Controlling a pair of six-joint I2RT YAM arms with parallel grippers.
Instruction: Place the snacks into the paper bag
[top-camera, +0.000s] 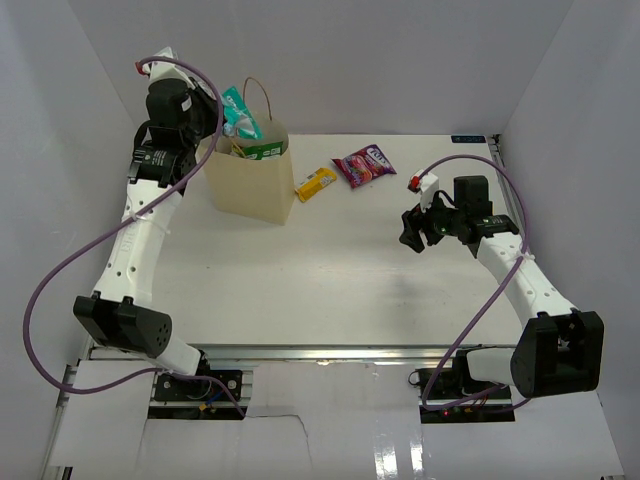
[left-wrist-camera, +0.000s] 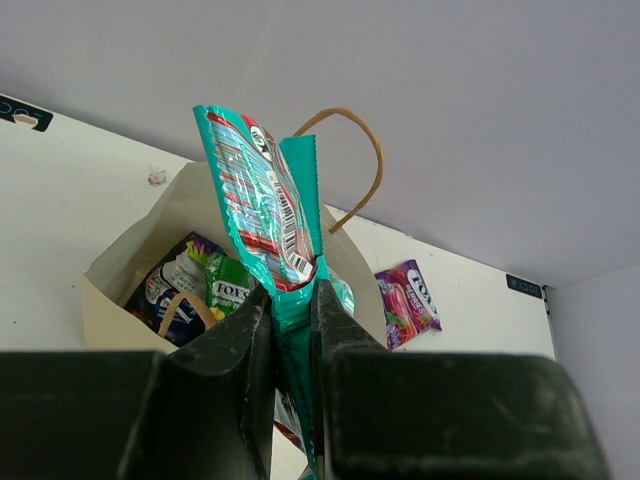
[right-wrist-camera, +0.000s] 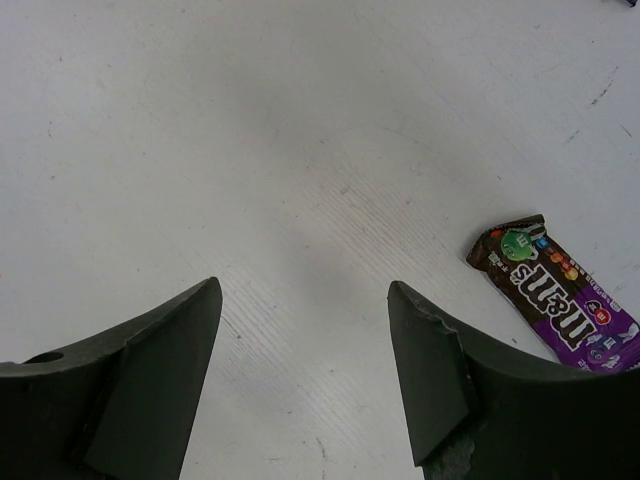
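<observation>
Packet (left-wrist-camera: 265, 215) in left claw (left-wrist-camera: 295, 300) over paper bag (top-camera: 250, 190), lower end hidden, right claw (right-wrist-camera: 300, 285) wide

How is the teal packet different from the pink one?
The teal packet stands upright, pinched between the left fingers above the paper bag. The pink packet lies flat on the table beside the bag, with nothing touching it. Both are shiny snack wrappers.

One paper bag (top-camera: 245, 185), one teal packet (left-wrist-camera: 265, 200), five other snack packets (left-wrist-camera: 230, 292) (left-wrist-camera: 165, 290) (top-camera: 363, 165) (top-camera: 316, 183) (right-wrist-camera: 555, 295)
</observation>
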